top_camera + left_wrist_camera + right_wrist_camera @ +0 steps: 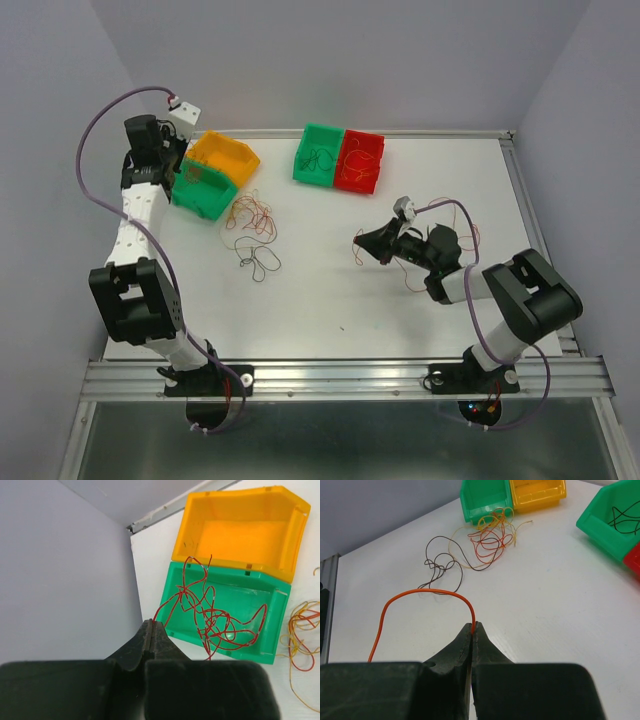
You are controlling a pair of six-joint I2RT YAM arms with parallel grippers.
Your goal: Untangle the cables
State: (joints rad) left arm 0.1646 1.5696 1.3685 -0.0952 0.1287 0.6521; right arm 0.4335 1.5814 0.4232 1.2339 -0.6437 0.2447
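My left gripper [151, 622] is shut on the end of a red wire [210, 620]. The wire hangs in tangled loops over the left green bin [172, 587]. In the top view this gripper [175, 172] is at the far left by that bin [200, 200]. My right gripper [473, 625] is shut on an orange wire [420, 591] that arches up and off to the left. In the top view it [362, 240] is right of centre, low over the table. A loose pile of red, orange and yellow wires [255, 215] and a dark wire [258, 262] lie between the arms.
A yellow bin [235, 155] adjoins the left green bin. At the back stand a green bin [305, 170] holding a dark wire [625, 520] and a red bin [375, 150] holding yellow-orange wire. A rail runs along the table's right edge [530, 210].
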